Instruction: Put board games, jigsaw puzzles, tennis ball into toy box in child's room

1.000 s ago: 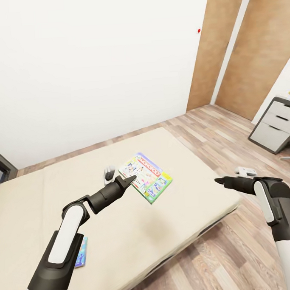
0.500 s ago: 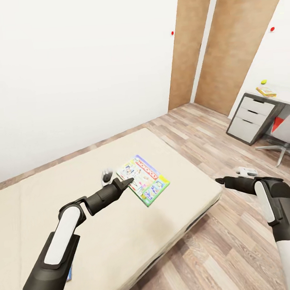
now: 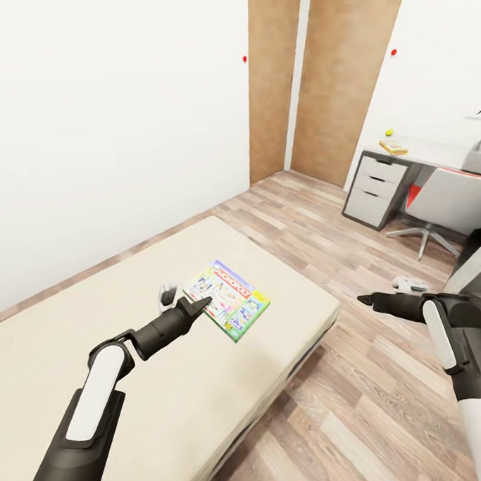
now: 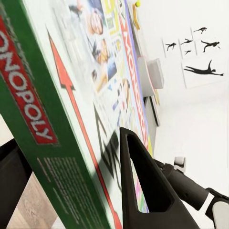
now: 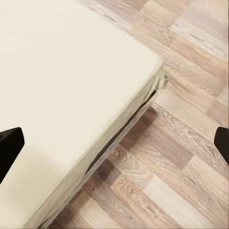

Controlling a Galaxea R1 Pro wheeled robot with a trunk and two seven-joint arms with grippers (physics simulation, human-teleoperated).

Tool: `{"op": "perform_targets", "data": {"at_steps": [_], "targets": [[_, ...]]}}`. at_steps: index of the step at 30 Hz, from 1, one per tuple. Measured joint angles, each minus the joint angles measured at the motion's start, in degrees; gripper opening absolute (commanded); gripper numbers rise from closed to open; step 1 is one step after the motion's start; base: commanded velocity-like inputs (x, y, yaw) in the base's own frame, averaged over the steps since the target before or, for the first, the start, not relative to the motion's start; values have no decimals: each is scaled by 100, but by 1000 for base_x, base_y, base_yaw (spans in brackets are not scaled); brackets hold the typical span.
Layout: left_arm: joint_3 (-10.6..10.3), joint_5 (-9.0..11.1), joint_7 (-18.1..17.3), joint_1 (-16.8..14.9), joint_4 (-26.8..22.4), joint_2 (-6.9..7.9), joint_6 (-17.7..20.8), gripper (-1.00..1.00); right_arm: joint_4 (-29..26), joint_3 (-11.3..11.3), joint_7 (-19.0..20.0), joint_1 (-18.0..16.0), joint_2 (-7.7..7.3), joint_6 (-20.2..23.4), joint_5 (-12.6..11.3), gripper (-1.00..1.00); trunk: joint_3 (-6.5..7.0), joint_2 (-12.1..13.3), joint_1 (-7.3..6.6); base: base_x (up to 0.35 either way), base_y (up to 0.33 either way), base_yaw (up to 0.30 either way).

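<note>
The white-green Monopoly board game [image 3: 228, 308] hangs a little above the bed [image 3: 76, 334], with my left gripper [image 3: 205, 300] shut on its near edge. In the left wrist view the box [image 4: 71, 95] runs between the fingers [image 4: 143, 191]. My right gripper [image 3: 363, 301] hovers open over the floor off the bed's corner, its fingertips [image 5: 9, 143] spread wide apart with nothing between them. Far right, the table [image 3: 433, 149] carries the tennis ball [image 3: 388, 132], a flat yellowish item [image 3: 393, 147] and the grey toy box [image 3: 478, 156] at the frame edge.
A white drawer unit [image 3: 370, 191] stands under the table's left end. A white-backed chair with a red seat [image 3: 453, 201] is in front of the table.
The camera has swung right, bringing the table, chair and toy box into view and dropping the blue box on the bed out of frame. The right arm holds its pose; the left arm has shifted a little to the left.
</note>
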Motion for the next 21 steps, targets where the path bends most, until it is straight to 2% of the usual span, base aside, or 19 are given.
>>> {"op": "perform_targets", "data": {"at_steps": [21], "targets": [[21,-17,0,16,13,1,10,-100,-6,0,0,8,6,0,-4,100,43,0,0,0,0,-282]]}}
